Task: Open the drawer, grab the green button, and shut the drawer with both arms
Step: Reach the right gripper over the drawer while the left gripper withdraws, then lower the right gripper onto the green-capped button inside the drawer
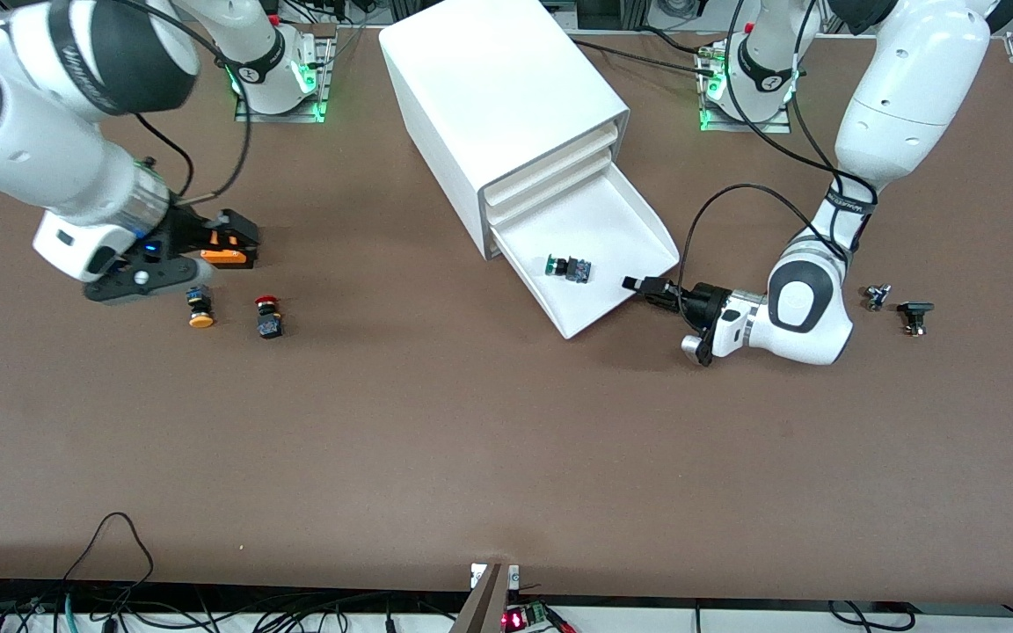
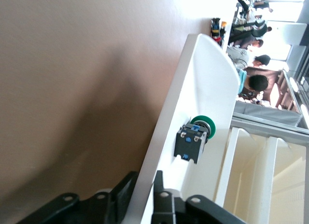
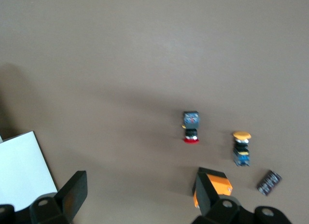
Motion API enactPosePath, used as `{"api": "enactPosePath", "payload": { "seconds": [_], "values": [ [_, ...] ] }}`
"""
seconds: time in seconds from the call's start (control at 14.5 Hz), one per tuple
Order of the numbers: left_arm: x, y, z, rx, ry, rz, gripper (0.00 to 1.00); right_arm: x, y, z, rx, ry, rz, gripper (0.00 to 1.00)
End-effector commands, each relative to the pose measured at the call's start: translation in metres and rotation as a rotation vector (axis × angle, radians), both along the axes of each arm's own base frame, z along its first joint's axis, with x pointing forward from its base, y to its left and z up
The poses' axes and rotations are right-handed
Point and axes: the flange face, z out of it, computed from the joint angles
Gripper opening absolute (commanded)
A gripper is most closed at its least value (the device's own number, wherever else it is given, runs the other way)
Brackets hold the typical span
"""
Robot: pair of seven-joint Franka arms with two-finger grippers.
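Note:
The white cabinet point(image 1: 506, 97) stands at the table's middle. Its lowest drawer point(image 1: 638, 230) is pulled out. The green-capped button point(image 1: 568, 267) lies on its side inside it, and also shows in the left wrist view point(image 2: 193, 141). My left gripper point(image 1: 638, 284) is at the drawer's front wall point(image 2: 164, 132), opening around it with one finger outside and one inside. My right gripper point(image 1: 243, 242) is open and empty, over the table toward the right arm's end, above bare table point(image 3: 140, 190).
A yellow-orange-capped button point(image 1: 200, 309) and a red-capped button point(image 1: 267, 315) lie on the table by the right gripper; both show in the right wrist view point(image 3: 241, 147) point(image 3: 191, 127). Two small dark parts point(image 1: 914, 315) lie toward the left arm's end.

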Motion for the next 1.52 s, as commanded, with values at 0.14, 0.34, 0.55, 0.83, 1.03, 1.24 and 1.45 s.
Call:
{"api": "enactPosePath", "payload": {
  "seconds": [0.14,0.34,0.55,0.83,1.03,1.24,1.45],
  "values": [
    [0.028,0.045,0.064,0.065,-0.145,0.050,1.00,0.002,0.099,-0.024,0.012,-0.019,0.134,1.00],
    [0.045,0.086,0.123,0.234,-0.325,0.016,1.00,-0.004,0.169,-0.042,0.097,0.009,0.214,1.00],
    [0.054,0.136,0.190,0.323,-0.451,0.084,1.00,-0.016,0.221,-0.059,0.150,-0.037,0.286,1.00],
    [0.049,0.177,0.299,0.560,-0.653,-0.008,1.00,-0.046,0.294,-0.074,0.207,-0.085,0.564,1.00],
    [0.034,0.190,0.373,0.782,-0.597,-0.039,1.00,-0.059,0.357,-0.070,0.253,-0.145,0.686,1.00],
    [0.017,0.188,0.439,0.980,-0.485,-0.038,1.00,-0.075,0.399,-0.077,0.264,-0.170,0.743,1.00],
    [0.006,0.184,0.458,1.122,-0.366,0.038,1.00,-0.091,0.426,-0.105,0.195,-0.182,0.816,1.00]
  ]
}}
